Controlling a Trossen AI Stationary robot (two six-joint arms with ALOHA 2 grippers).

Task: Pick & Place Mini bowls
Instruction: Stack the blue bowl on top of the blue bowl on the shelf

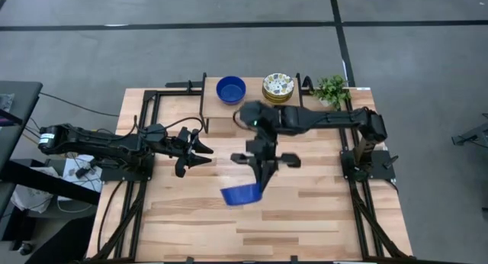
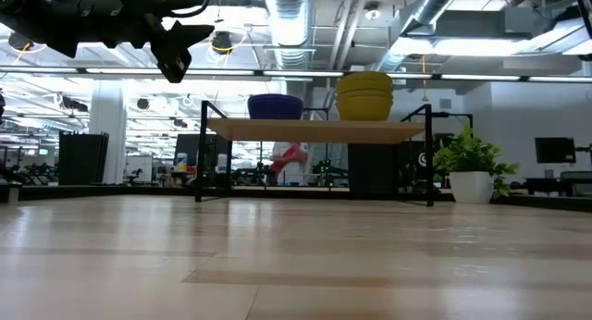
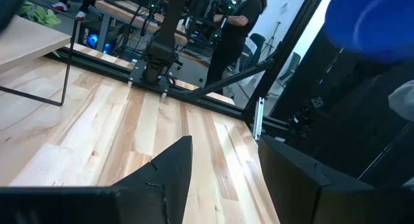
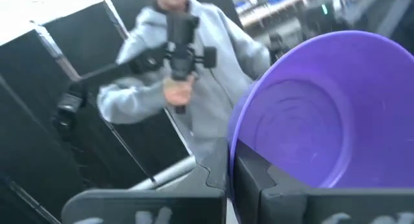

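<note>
My right end effector [image 1: 259,181] is clamped on the rim of a blue bowl [image 1: 242,194], held over the middle of the table [image 1: 305,218]. From above, the bowl reads as tilted, nearly on edge, hanging off my fingertips. In the right wrist view its hollow [image 4: 323,120] faces the camera and its rim is pinched between my two fingers [image 4: 249,175]; the bowl's far edge is cut off by the frame.

The low view shows neither this bowl nor my right end effector; only a dark arm crosses the upper corner.

My left end effector [image 1: 200,150] hovers over the table's left side, fingers apart, empty. Its wrist view catches a blurred blue patch [image 3: 375,23] at the corner, presumably the held bowl, mostly cut off.

Farther back, on a raised shelf [image 1: 252,111]: another blue bowl [image 1: 231,89], upright, and beside it a stack of floral bowls [image 1: 278,88]. The low view shows only their yellowish outsides [image 2: 363,95]; how many are stacked I cannot tell. A potted plant [image 1: 332,89] stands at the far right corner.

Beyond the table a person in a grey hoodie [image 4: 174,81] appears, blurred.
</note>
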